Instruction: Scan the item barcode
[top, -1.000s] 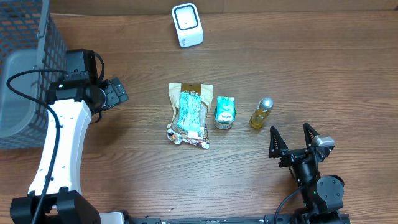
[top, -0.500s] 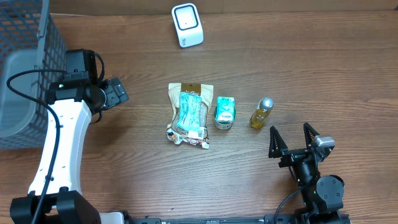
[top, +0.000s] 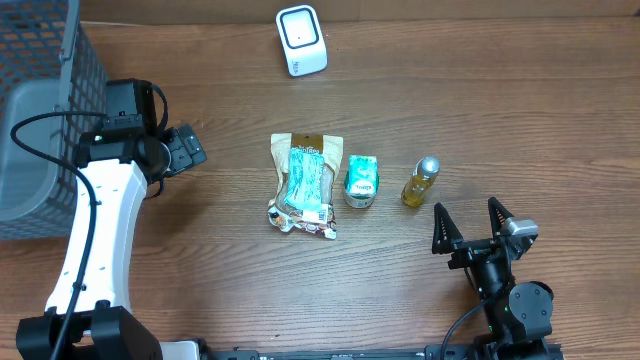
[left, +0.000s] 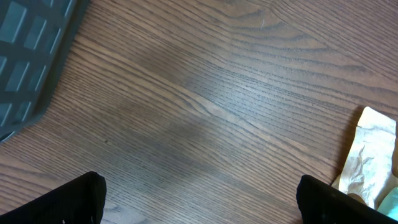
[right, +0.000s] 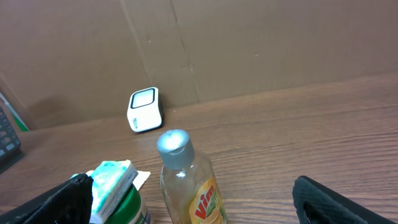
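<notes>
Closest to me, by the near edge of the bench toward its right corner, the right gripper is held well above the wood with its two fingers spread wide and nothing between them. Just beyond its tips stands a small bottle of yellow liquid with a silver cap, upright, not touched by the fingers. From the right wrist camera the bottle shows part of a red label, and no barcode can be made out on it.

Left of the bottle, near mid-bench, is a green tub with a pale teal and white top. Just beside the tub lies a flat packet, brown at its far end and crinkled at its near end.

Well to the left, the left gripper hangs over bare wood, jaws also fully apart and empty; a corner of the packet shows at the right of its view. A grey mesh basket fills the far left corner. At the far edge stands the white scanner, well apart from everything.
</notes>
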